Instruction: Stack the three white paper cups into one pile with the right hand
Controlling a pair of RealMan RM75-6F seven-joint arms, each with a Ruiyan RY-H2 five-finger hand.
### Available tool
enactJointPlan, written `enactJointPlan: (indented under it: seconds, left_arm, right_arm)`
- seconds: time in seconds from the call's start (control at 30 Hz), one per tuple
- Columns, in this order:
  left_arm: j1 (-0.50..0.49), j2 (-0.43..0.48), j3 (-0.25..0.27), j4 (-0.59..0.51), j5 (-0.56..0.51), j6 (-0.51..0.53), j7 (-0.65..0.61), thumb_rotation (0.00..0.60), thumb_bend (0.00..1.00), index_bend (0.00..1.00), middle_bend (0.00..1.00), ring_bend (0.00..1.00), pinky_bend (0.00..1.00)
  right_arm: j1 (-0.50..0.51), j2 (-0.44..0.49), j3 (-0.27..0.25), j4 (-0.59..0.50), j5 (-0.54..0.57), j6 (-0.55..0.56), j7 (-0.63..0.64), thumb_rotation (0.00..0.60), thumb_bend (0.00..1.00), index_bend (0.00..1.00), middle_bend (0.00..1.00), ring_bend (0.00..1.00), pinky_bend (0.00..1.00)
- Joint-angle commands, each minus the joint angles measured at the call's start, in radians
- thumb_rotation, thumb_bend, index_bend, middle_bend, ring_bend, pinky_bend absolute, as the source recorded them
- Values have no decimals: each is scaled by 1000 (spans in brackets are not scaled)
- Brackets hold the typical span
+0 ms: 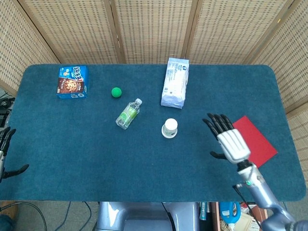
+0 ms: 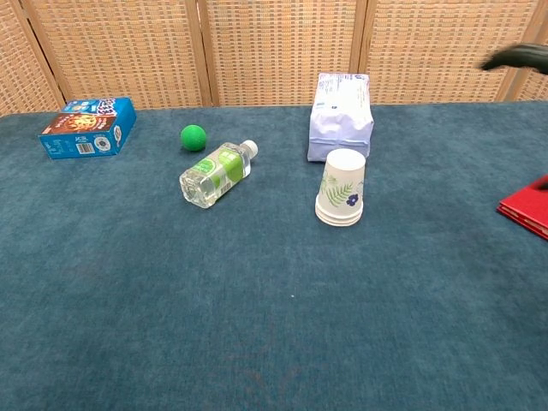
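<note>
Head view: blue table (image 1: 72, 144) before wicker screens (image 1: 154, 29); cup stack (image 1: 170, 128) mid-table, well apart from right hand (image 1: 230, 142), fingers (image 1: 217, 122) spread, empty.

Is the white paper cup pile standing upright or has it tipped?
Upright. The white paper cup pile stands mouth-down on the blue table cloth, nested rims stacked at its base; the right hand is clear of it.
</note>
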Motion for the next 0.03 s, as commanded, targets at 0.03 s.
enactJointPlan:
  seconds: [0.03]
  left_arm:
    - [4, -4, 5, 1, 14, 12, 6, 600, 123, 0, 0, 0, 0]
  right_arm:
    - [-126, 9, -62, 55, -76, 147, 37, 600, 0, 0, 0, 0, 0]
